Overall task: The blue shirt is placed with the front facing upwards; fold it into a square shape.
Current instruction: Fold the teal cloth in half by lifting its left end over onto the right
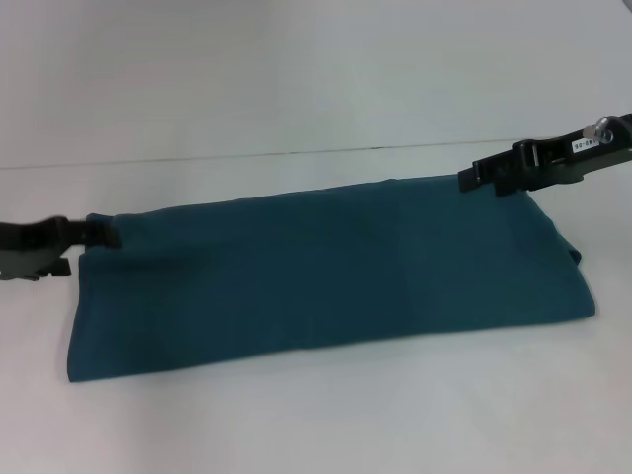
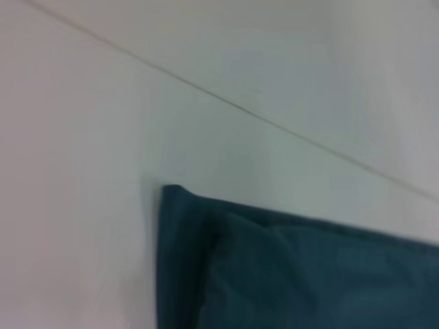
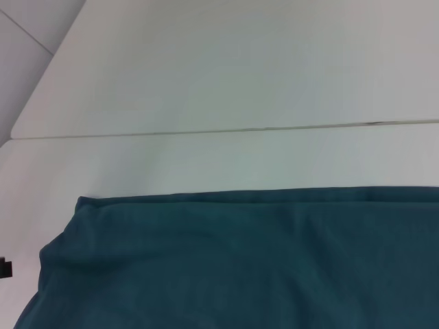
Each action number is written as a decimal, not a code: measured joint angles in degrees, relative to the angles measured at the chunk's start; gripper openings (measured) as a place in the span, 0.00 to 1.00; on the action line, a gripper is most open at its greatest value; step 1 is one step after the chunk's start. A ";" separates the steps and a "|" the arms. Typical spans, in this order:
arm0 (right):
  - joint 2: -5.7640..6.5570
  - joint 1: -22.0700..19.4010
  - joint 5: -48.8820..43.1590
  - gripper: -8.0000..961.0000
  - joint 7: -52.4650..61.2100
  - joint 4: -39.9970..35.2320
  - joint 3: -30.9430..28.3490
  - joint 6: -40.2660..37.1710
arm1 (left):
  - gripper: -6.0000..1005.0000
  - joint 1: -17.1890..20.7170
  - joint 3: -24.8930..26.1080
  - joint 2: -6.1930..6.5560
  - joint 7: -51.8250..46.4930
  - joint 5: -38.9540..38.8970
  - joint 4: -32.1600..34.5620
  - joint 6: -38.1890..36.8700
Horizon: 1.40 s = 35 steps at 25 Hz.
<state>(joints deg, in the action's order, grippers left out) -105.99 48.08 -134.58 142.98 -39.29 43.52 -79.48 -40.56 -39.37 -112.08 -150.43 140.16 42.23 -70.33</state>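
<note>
The soft, matte teal-blue cotton shirt point(image 1: 326, 272) lies folded into a long band on the smooth white table point(image 1: 316, 89). The left gripper point(image 1: 107, 235) and the right gripper point(image 1: 472, 178) touch its far corners; their jaws are apart.

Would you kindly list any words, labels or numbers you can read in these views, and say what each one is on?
White label on the right arm, just behind the right gripper: dark characters are printed on it, but they are too small and blurred to read.
The blue shirt: no lettering shows on the folded cloth in any view.
The left gripper and the table: no text visible.
</note>
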 joint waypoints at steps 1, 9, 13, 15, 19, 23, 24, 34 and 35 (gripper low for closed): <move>0.00 0.00 0.00 0.77 -0.13 0.00 0.00 -0.01 | 0.94 -0.04 -0.84 0.01 0.44 0.89 0.08 0.30; -0.01 -0.18 0.00 0.77 -0.25 -0.09 -0.43 -0.06 | 0.94 0.14 -1.04 -1.54 -6.94 5.15 -1.91 7.73; -0.01 -0.18 0.00 0.77 -0.25 -0.08 -0.29 -0.05 | 0.94 0.16 -1.20 -2.20 -6.39 4.92 -2.51 9.96; -0.01 -0.20 0.01 0.77 -0.25 -0.08 -0.19 0.04 | 0.94 0.01 -1.98 -2.26 -5.76 5.19 -2.83 10.58; -0.01 -0.29 0.02 0.77 -0.25 -0.08 -0.06 0.33 | 0.94 -0.09 -4.00 -2.40 -4.31 5.30 -3.10 12.32; 0.03 -0.49 0.03 0.77 -0.25 -0.09 -0.19 0.32 | 0.94 -0.12 -4.95 -2.44 -4.21 5.70 -3.18 13.09; 0.05 -0.54 0.03 0.77 -0.25 -0.09 -0.27 0.31 | 0.94 -0.16 -4.99 -2.46 -4.21 6.00 -3.20 13.11; 0.17 -0.62 0.03 0.77 -0.25 -0.08 -0.37 0.33 | 0.94 -0.81 -5.72 -2.60 -4.00 8.30 -3.72 13.12; 0.17 -0.62 0.03 0.77 -0.25 -0.09 -0.37 0.35 | 0.94 -0.85 -5.72 -2.62 -4.00 8.30 -3.94 13.12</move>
<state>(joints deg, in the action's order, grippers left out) -105.82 47.46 -134.55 142.73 -39.38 43.15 -79.13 -41.41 -45.09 -114.70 -154.43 148.46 38.29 -57.20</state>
